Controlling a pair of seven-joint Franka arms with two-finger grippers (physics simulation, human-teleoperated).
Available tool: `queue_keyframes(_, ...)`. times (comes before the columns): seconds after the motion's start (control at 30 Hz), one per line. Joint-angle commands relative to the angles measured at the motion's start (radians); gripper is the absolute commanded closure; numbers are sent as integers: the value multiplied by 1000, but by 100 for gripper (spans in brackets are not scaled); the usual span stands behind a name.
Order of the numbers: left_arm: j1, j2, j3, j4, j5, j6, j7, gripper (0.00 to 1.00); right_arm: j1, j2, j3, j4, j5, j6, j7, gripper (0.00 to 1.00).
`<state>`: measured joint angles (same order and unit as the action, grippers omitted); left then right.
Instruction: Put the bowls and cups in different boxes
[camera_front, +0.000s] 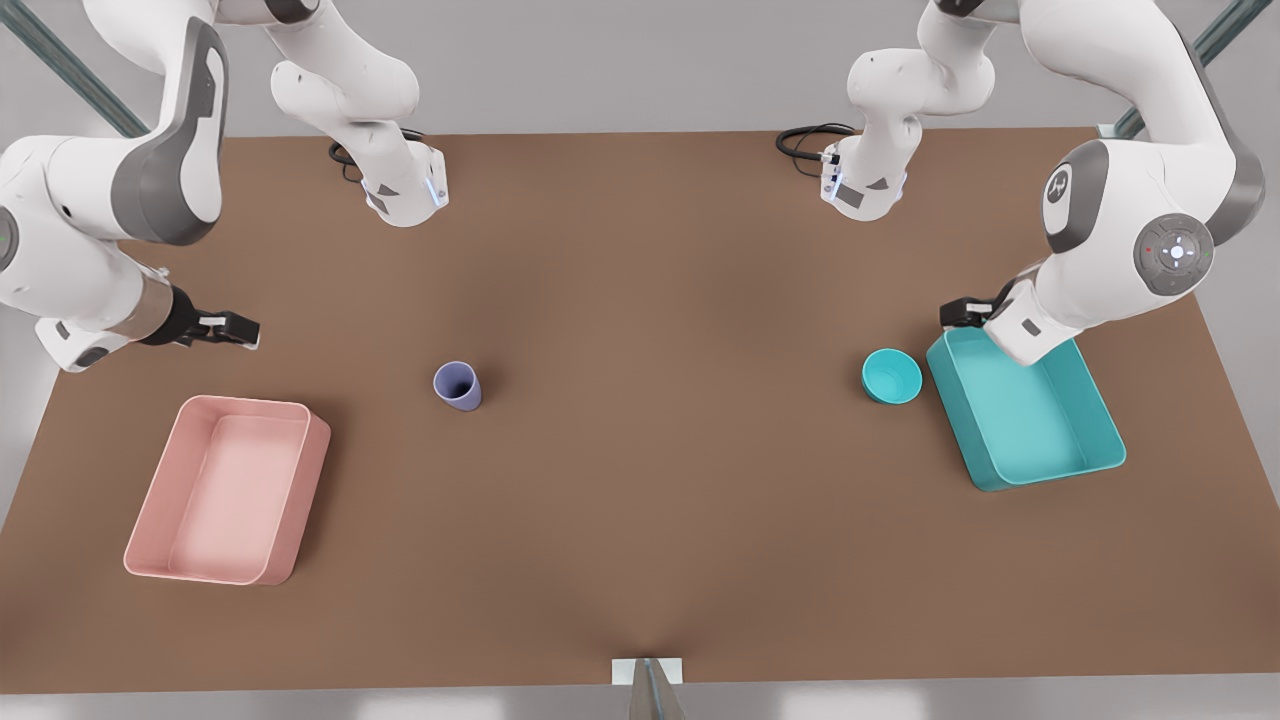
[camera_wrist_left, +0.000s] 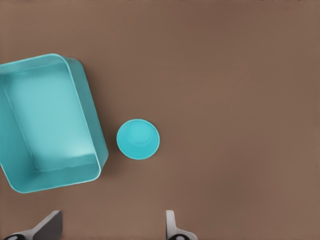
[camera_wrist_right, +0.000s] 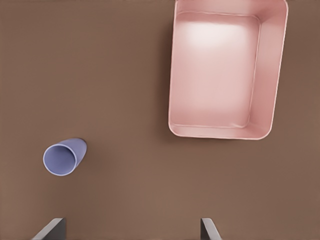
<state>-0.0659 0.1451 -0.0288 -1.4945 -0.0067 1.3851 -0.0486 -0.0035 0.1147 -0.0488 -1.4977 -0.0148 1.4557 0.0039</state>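
Note:
The teal bowl (camera_front: 891, 376) (camera_wrist_left: 138, 139) stands upright on the table, just beside the teal box (camera_front: 1040, 462) (camera_wrist_left: 89, 102) at the front view's right. My left gripper (camera_front: 962, 314) (camera_wrist_left: 111, 227) hovers over that box's far corner, open and holding nothing. The lavender cup (camera_front: 457, 386) (camera_wrist_right: 62, 158) stands upright left of centre. The pink box (camera_front: 152, 510) (camera_wrist_right: 269, 75) lies at the front view's left, with nothing in it. My right gripper (camera_front: 228, 328) (camera_wrist_right: 131, 229) hangs open above the table, beyond the pink box and left of the cup.
Brown table (camera_front: 660, 480) with wide bare room between cup and bowl. Both arm bases (camera_front: 405, 190) (camera_front: 865, 185) stand at the far edge, with cables beside them. A small grey bracket (camera_front: 648, 675) sits at the near edge.

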Motion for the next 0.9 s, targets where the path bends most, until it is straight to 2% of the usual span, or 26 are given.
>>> queue_keyframes(0.0, 0, -1, 1, 0, 1, 14, -8, 0, -1, -1, 0, 1, 1, 15, -1, 0)
queue_keyframes(0.07, -35, 28, 1, -13, 4, 44, -11, 0, 10, 31, 6, 4, 9, 31, -8, 0)
queue_keyframes(0.13, -115, 56, 1, -194, 69, 294, -19, 0, 114, 154, 7, 36, 9, 115, -21, 0)
queue_keyframes(0.2, -161, 136, 1, -251, 79, 462, -20, 0, 192, 247, 7, 57, 21, 190, 11, 0)
queue_keyframes(0.27, -198, 180, 1, -303, 152, 543, -60, 0, 224, 269, 7, -19, 21, 313, 31, 0)
queue_keyframes(0.33, -192, 179, 6, -458, 157, 722, -76, 0, 235, 266, 9, -133, 23, 460, 57, 0)
queue_keyframes(0.4, -178, 182, 32, -546, 157, 767, -76, 0, 235, 212, 9, -260, 27, 541, 59, 0)
queue_keyframes(0.53, -170, 218, 38, -609, 155, 850, -145, 0, 249, 112, 10, -513, 27, 781, 80, 0)
queue_keyframes(0.7, -183, 218, 38, -644, 155, 848, -191, 0, 258, 91, 12, -641, 84, 873, 110, 0)
queue_keyframes(0.87, -176, 240, 38, -655, 155, 842, -266, 0, 270, 59, 10, -731, 84, 881, 199, 0)
